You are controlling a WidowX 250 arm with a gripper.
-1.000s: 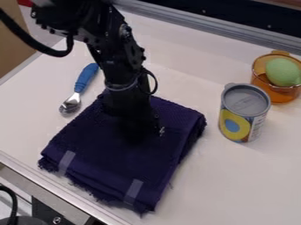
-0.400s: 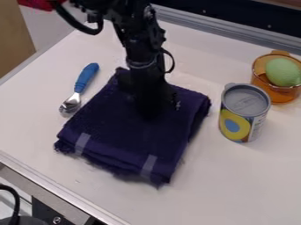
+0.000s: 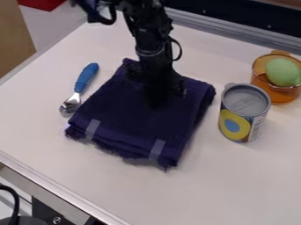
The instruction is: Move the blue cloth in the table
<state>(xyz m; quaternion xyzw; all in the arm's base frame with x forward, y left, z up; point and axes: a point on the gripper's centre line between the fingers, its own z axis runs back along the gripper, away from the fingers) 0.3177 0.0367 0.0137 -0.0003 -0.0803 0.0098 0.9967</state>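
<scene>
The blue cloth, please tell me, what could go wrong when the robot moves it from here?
The blue cloth has a corner close to the can, so moving it that way could push or tip the can. The utensil's metal end lies near the opposite edge and might get dragged. The gripper is at the far part of the folded cloth, so the layers may slide apart or bunch up.

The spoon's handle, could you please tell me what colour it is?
The spoon's handle is blue, seen best in the camera view.
</scene>
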